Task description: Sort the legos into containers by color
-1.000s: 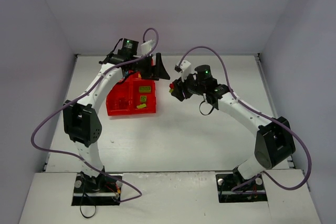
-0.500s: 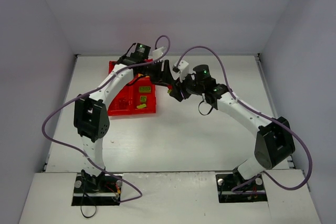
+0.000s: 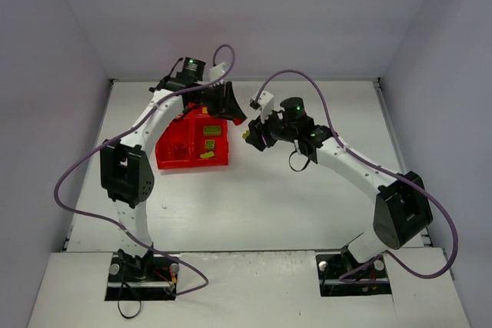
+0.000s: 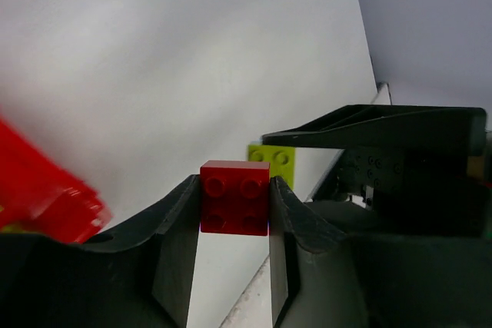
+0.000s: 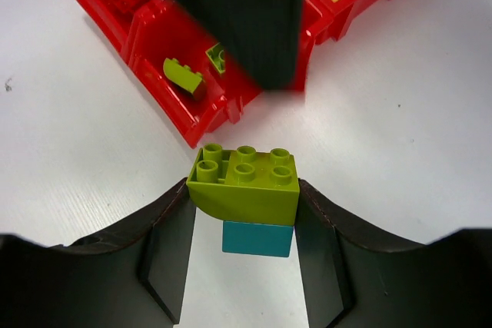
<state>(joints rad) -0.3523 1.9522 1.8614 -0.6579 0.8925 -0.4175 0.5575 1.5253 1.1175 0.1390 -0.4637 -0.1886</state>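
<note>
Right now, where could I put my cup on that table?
Bare table lies between the tray and the near edge, and in the far right corner. Crowded right of the tray, where the left pincer with a red brick faces the right pincer with a green brick.

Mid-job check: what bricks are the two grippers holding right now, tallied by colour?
Red: 1, the red brick between the fingers of the left gripper
Green: 1, the lime-green brick in the right gripper
Cyan: 1, the cyan brick stuck to the lime-green brick
Total: 3
</note>
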